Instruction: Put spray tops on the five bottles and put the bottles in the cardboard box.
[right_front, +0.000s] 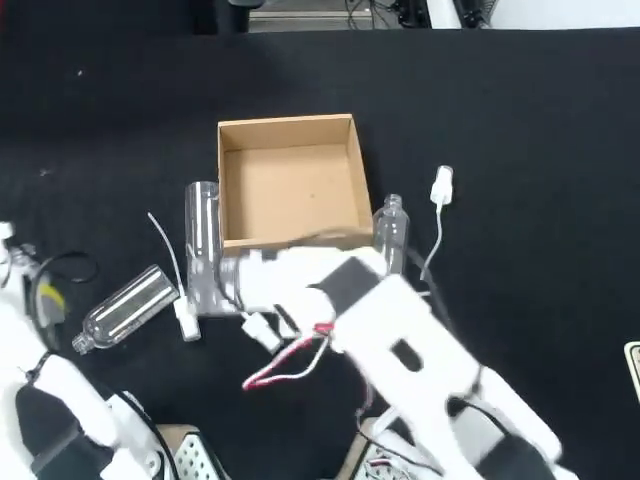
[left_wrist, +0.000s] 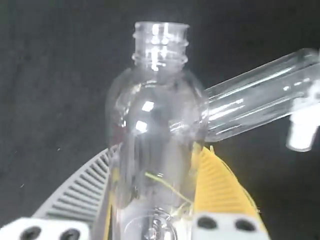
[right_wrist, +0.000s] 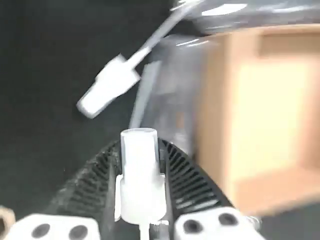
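Counter (right_front: 540, 120): black cloth surface, with broad stretches running beyond the cardboard box and to its right. Cardboard box (right_front: 285, 121): square, brown, top open, plain floor showing, near the counter's middle. Side bottle (right_front: 203, 240): clear plastic, close along the box's left wall; upright or lying cannot be told. Upright bottle (right_front: 392, 232): clear, neck uncapped, just beside the box's near right corner. Lying bottle (right_front: 130, 308): clear, cylindrical, on its side, well left of the box. Far spray top (right_front: 443, 186): white, thin tube trailing toward the arms, lying apart to the right of the box. Loose spray top (right_front: 187, 325): white, long dip tube, on the cloth between the lying bottle and the side bottle. Right end effector (right_wrist: 139, 145): black ribbed fingers closed on a held spray top (right_wrist: 139, 175), a white cylinder; the box wall and a clear bottle lie just ahead of it. Left end effector (left_wrist: 157, 155): one grey and one yellow ribbed finger clamped around the lower body of a held bottle (left_wrist: 157, 100), clear, with a threaded open neck and no top.
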